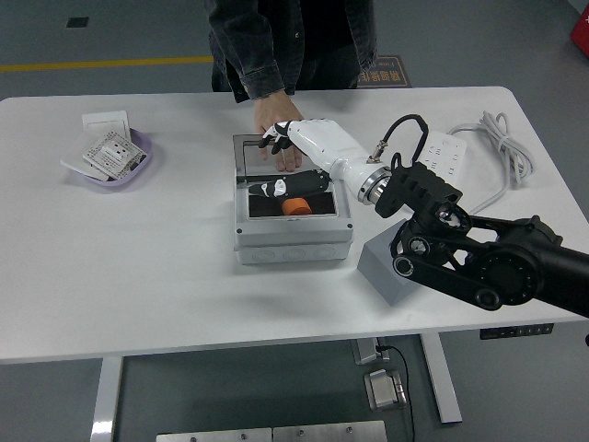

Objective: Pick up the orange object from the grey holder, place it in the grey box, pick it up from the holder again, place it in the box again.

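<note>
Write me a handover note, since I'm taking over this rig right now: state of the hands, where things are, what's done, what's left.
Right hand: raised over the grey box's far edge, fingers spread, holding nothing.
Left hand: not in view.
Orange object: lying inside the open box, beneath the right hand's black and white thumb.
Grey holder: on the table right of the box, partly hidden by the right arm; nothing orange shows on it.
Person's hand: resting at the box's raised lid on the far side.
Done: one placement in the box, as things lie now.
Left: cannot tell which of the two rounds this is; a second pick and place may remain.
</note>
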